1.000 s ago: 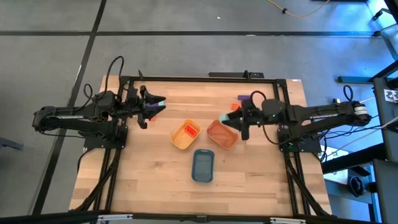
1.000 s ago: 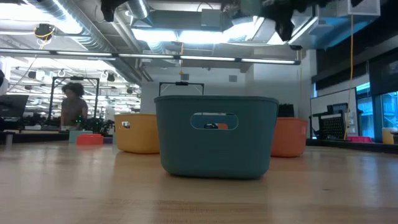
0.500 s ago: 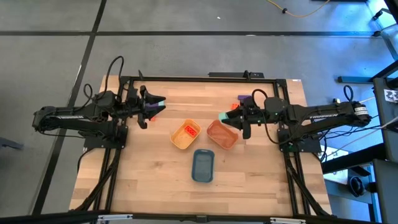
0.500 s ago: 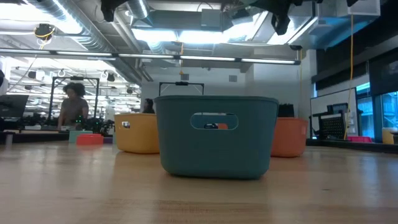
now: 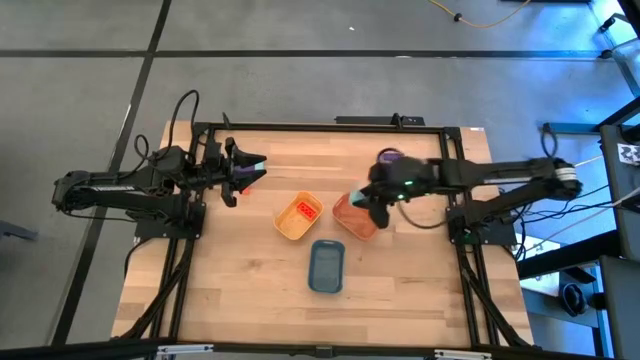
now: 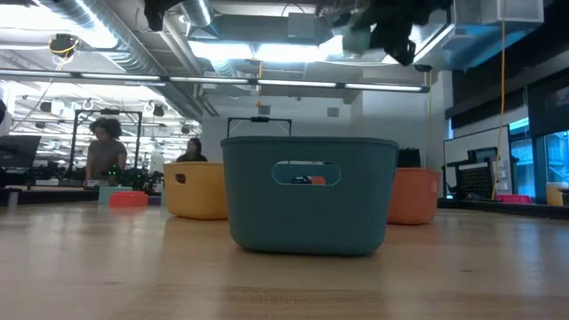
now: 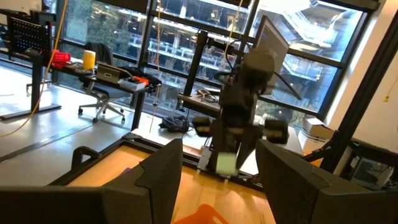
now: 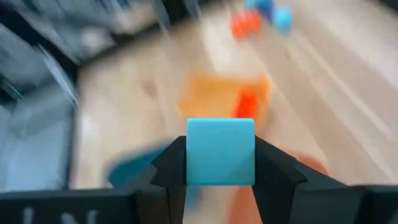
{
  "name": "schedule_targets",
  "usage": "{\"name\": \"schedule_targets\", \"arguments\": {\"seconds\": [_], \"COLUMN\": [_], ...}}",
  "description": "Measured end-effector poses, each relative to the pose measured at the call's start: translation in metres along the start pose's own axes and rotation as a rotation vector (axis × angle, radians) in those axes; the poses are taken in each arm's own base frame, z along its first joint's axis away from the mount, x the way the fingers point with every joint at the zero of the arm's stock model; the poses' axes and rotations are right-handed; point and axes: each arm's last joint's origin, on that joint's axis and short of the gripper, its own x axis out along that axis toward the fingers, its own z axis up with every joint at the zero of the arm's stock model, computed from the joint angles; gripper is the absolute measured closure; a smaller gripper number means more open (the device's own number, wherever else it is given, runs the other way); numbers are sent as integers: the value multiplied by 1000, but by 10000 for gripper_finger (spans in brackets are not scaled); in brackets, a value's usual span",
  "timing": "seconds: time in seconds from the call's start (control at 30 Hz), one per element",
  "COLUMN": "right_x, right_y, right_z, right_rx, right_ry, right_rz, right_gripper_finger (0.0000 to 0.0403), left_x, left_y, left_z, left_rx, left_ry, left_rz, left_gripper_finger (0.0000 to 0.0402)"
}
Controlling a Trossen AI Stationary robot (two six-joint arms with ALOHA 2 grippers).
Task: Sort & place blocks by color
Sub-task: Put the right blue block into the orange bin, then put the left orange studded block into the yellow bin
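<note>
My right gripper [image 5: 358, 196] [image 8: 221, 163] is shut on a teal block [image 8: 221, 152] [image 6: 356, 39]. It hangs above the orange tray [image 5: 357, 220], which sits between the yellow tray [image 5: 290, 226] and my right arm. A red block lies in the yellow tray. The blue tray [image 5: 326, 268] stands nearer the table's near edge. My left gripper [image 5: 252, 166] [image 7: 217, 155] is open and waits over the table's far left part. Loose red [image 8: 244, 23] and blue [image 8: 281, 17] blocks lie on the table there. My right gripper pinches the teal block's two opposite side faces [image 8: 189, 155] between its fingers [image 8: 171, 165]. The fingers come slanting down from the table's right. The block is lifted clear, above the orange tray.
A purple block [image 5: 388, 156] lies on the table beyond my right arm. The three trays cluster at the table's middle. Bare wood [image 5: 230, 280] lies along the near edge on both sides of the blue tray. People sit in the room behind the table.
My right arm has come down a little and its gripper has turned, holding the teal block over the orange tray. It has stayed shut on the block throughout. In the low view the block now shows left of the gripper.
</note>
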Motion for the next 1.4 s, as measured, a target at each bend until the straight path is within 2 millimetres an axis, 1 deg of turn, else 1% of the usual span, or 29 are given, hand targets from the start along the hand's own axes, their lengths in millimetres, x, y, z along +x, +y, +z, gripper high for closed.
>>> {"name": "schedule_targets", "arguments": {"seconds": [0.07,0.17,0.33,0.4,0.6,0.8,1.0,1.2,1.27,1.4], "right_x": [15,40,74,85,111,121,124,124,124,122], "right_y": [-2,-9,-22,-27,-35,-38,-39,-39,-39,-39], "right_z": [-3,-19,-47,-56,-70,-77,-79,-79,-79,-77], "right_rx": [-42,-76,-118,-100,-4,47,49,57,68,68], "right_ry": [144,355,588,638,705,728,740,738,733,725], "right_rz": [-62,-146,-235,-261,-315,-348,-353,-358,-368,-365], "right_gripper_finger": [267,267,267,267,261,258,223,199,185,145], "left_x": [0,0,0,0,0,0,0,0,0,0], "left_y": [0,0,0,0,0,0,0,0,0,0], "left_z": [0,0,0,0,0,0,0,0,0,0], "left_rx": [0,0,0,0,0,0,0,0,0,0], "left_ry": [0,0,0,0,0,-1,0,0,-1,0], "left_rz": [-1,0,0,0,0,-1,0,0,-1,0], "left_gripper_finger": [206,206,206,206,206,206,206,205,205,205]}}
